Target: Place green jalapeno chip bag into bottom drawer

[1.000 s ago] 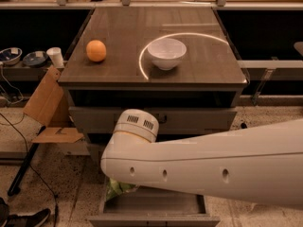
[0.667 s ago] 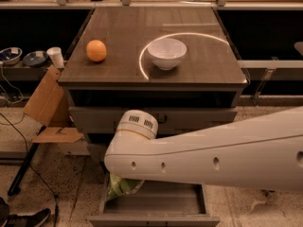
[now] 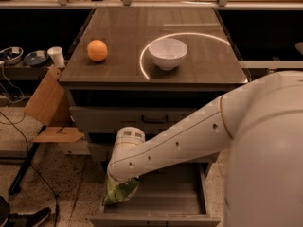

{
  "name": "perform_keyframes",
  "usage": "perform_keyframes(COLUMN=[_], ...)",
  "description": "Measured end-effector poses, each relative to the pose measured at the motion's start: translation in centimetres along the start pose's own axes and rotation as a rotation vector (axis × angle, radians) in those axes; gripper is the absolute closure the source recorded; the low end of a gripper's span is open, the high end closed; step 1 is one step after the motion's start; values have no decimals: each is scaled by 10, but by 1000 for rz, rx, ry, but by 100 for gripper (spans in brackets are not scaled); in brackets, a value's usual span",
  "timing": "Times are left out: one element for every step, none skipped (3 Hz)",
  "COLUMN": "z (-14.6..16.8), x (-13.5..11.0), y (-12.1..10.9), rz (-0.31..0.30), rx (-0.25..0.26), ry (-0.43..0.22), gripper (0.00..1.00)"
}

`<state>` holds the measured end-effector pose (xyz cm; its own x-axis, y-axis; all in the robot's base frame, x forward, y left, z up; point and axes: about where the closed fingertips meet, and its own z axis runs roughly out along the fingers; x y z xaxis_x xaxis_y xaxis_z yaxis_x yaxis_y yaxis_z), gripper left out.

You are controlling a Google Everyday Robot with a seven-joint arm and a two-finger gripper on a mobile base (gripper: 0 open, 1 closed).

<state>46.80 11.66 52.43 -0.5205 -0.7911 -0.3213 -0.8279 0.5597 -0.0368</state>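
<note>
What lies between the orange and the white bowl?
Nothing: bare cabinet top between orange and white bowl, in the camera view. The gripper is down at the green jalapeno chip bag, over the open bottom drawer.

White plastic arm stretched down-left.
The gripper is held low at its tip, masked by the wrist.

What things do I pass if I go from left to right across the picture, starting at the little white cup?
White cup → orange fruit → green jalapeno chip bag, hanging below the gripper over the open bottom drawer → white bowl.
</note>
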Motion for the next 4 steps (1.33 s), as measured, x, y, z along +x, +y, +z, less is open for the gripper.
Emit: perform_keyframes(z=[72,136,198,197], x=[-6,-2,15,15], y=[5,11,20,20], rz=[87,203,348,346], rx=[-55,-89,-108,-108], ry=[-3,15,49,49], gripper=[100,100,100,100])
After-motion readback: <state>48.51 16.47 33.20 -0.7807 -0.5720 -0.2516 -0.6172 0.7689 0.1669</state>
